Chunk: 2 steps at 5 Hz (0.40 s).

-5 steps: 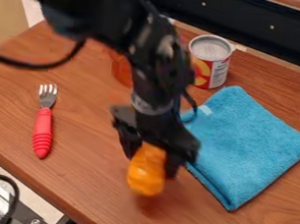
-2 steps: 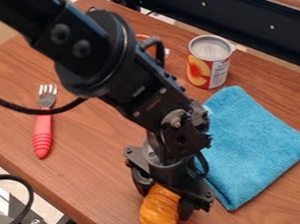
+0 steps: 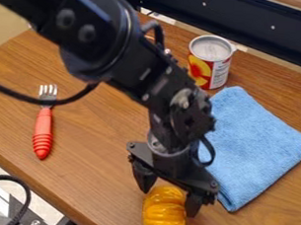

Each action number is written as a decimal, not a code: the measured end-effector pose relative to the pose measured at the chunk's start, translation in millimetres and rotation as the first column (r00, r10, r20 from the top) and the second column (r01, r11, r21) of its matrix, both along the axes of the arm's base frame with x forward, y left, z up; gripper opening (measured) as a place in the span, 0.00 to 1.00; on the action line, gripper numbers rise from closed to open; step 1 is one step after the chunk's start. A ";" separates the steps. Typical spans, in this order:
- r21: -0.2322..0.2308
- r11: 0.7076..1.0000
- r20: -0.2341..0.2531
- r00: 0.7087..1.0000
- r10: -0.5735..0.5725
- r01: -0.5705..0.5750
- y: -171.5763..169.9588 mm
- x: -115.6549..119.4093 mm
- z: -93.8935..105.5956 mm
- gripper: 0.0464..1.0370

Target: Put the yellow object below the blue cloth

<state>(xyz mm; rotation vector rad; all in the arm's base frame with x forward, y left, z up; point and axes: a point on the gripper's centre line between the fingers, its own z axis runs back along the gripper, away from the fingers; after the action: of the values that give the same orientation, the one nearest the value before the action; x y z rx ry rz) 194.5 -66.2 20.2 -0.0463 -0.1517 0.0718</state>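
The black gripper (image 3: 171, 193) hangs over the lower middle of the table, left of the cloth's bottom corner. It is open, with one finger on each side of the yellow object's upper end. The yellow object (image 3: 164, 216), glossy, rounded and ribbed, lies near the table's front edge, its lower end close to the bottom of the view. Up and to the right is the folded blue cloth (image 3: 253, 148), flat on the wood and apart from the yellow object; part of its left edge is behind the gripper.
A fork with a red handle (image 3: 42, 132) lies at the left. An open can (image 3: 210, 63) stands behind the cloth, at the back of the wooden table (image 3: 90, 154). The arm covers most of another item near the can.
The gripper came down and right with the yellow object held, then its fingers spread slightly around it. The cloth, fork and can kept their places.
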 end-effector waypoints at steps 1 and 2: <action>-0.008 0.999 0.047 0.998 0.044 -0.044 5.9 4.8 16.1 0.96; -0.026 0.996 0.057 0.995 0.086 -0.084 21.0 16.6 41.9 0.96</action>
<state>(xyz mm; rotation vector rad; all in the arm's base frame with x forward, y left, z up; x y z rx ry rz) 211.2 -45.2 62.0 -0.0657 -0.2112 0.1574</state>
